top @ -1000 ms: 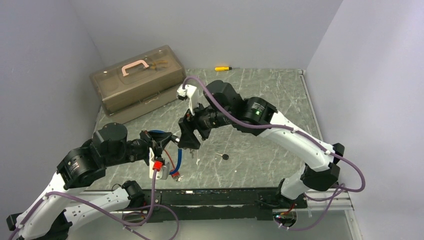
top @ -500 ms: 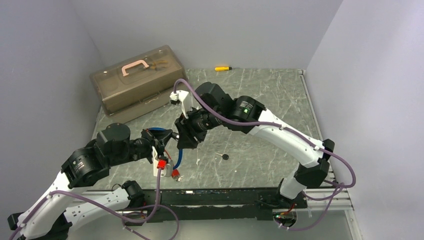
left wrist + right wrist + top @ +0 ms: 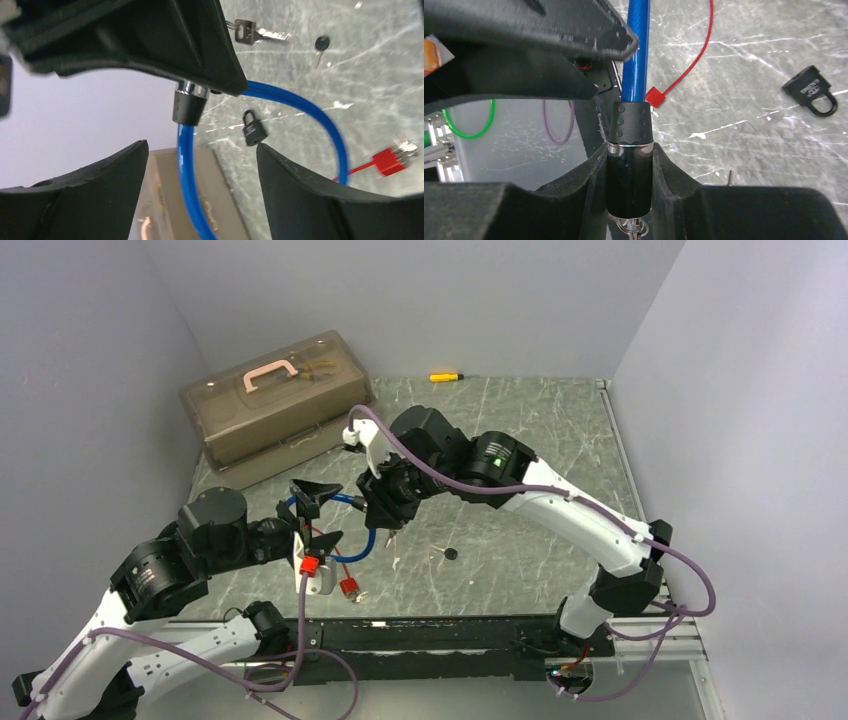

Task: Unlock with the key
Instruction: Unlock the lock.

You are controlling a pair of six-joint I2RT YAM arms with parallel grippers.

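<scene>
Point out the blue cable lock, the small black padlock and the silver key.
blue cable lock [image 3: 186, 160]: left wrist view, on the straight cable stretch below its black collar.
small black padlock [image 3: 254, 134]: left wrist view, on its body.
silver key [image 3: 243, 29]: left wrist view, on its head.

1. The black padlock [image 3: 811, 92] lying on the counter [image 3: 749, 150] bears white lettering in 2 short lines on its body. In my right wrist view it is tilted and too small for me to read.
2. In my left wrist view the same padlock [image 3: 252, 129] shows no legible mark.
3. The cable lock barrel [image 3: 630, 130] clamped in my right end effector [image 3: 630, 170] shows only small dots and no readable characters.
</scene>
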